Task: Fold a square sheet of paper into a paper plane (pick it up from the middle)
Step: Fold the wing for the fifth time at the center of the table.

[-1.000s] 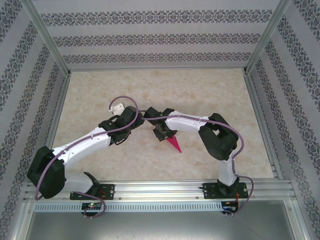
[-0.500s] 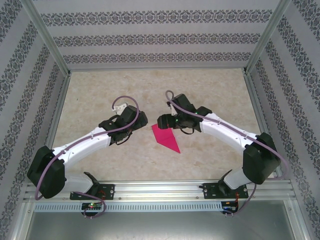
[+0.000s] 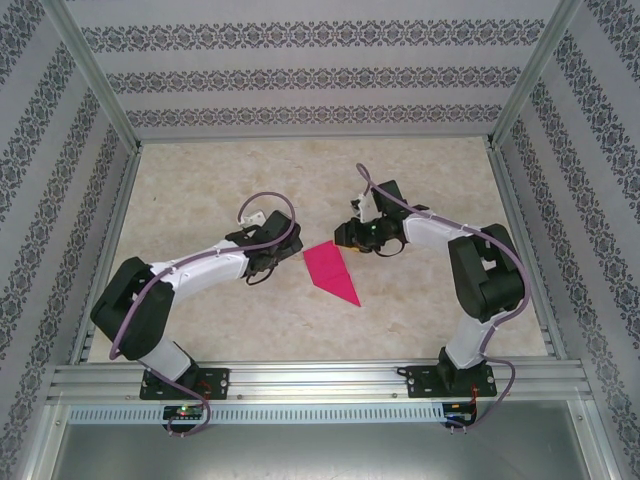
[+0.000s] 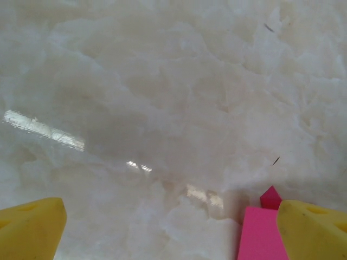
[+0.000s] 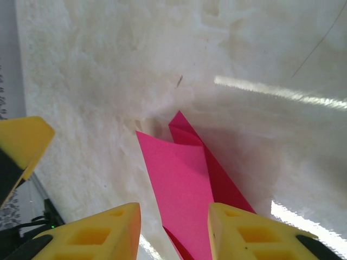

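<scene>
The paper plane [image 3: 331,271], a magenta-pink folded dart, lies flat on the table between both arms with its tip toward the near right. My left gripper [image 3: 288,254] sits just left of its wide end, jaws wide open; in the left wrist view a corner of the pink paper [image 4: 261,234] shows beside the right finger [image 4: 312,230]. My right gripper [image 3: 343,238] hovers at the plane's far right edge. In the right wrist view the paper [image 5: 181,187], top flap slightly lifted, runs between my open yellow fingers [image 5: 255,233].
The marble-look table [image 3: 430,310] is ringed by an aluminium frame and patterned walls. The left gripper's yellow finger [image 5: 21,142] shows left of the paper in the right wrist view. Cables loop over both wrists.
The right arm has drawn back to the right off the plane, leaving it uncovered on the table. Its jaws widened, then narrowed. The left arm folded in, its gripper edging toward the paper.
</scene>
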### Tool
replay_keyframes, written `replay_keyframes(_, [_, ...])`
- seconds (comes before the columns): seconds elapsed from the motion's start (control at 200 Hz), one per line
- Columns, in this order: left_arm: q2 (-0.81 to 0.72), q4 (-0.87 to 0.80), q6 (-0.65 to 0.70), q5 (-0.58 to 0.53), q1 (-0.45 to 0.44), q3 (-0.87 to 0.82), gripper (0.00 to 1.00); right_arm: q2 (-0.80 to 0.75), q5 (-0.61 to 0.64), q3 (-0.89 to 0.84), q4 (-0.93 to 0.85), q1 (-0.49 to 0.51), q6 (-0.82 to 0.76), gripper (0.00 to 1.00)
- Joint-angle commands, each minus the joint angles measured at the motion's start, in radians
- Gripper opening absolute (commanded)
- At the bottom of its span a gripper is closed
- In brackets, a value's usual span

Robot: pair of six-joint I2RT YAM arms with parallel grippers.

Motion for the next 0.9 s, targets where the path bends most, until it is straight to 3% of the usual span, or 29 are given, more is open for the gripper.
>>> replay_keyframes(0.0, [0.031,0.047,-0.025,-0.004,0.018,0.053,1.00,0.005,-0.069,-0.007,0.065,-0.020,-0.021,0.38])
replay_keyframes(0.36, [0.013,0.080,0.077,0.106,0.003,0.092,0.98,-0.096,-0.032,-0.128,0.040,-0.049,-0.015,0.39])
replay_keyframes(0.634, [-0.074,0.289,0.159,0.236,-0.011,-0.027,0.98,-0.255,0.076,-0.214,-0.006,-0.049,0.014,0.39])
replay_keyframes(0.894, [-0.109,0.349,0.181,0.306,-0.017,-0.110,0.99,-0.318,0.055,-0.282,0.091,-0.011,0.147,0.33])
